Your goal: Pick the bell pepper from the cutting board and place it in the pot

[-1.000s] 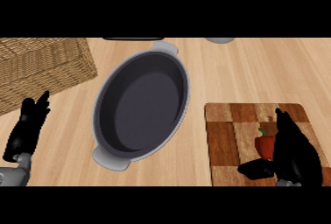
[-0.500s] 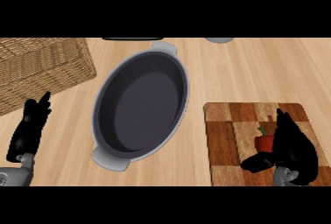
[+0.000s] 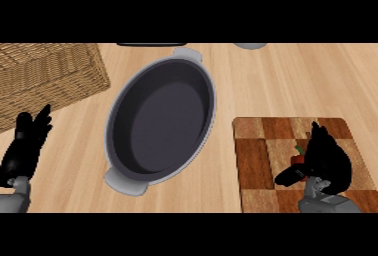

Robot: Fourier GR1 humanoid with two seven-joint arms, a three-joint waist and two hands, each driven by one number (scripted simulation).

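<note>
A red bell pepper with a green stem lies on the wooden cutting board at the right, mostly hidden by my right hand. That hand covers it from above, its thumb curled under the pepper's near side. The oval grey pot stands to the left of the board, dark inside and holding nothing. My left hand rests open at the left edge, fingers up, away from the pot.
A wicker basket fills the upper left corner. A grey object and a dark object show at the far edge. Bare wooden counter lies between pot and board.
My right hand has shifted slightly left and away from me on the board and closed further over the pepper, so less red shows. The left hand has shifted slightly to the left, and the pot stays put.
</note>
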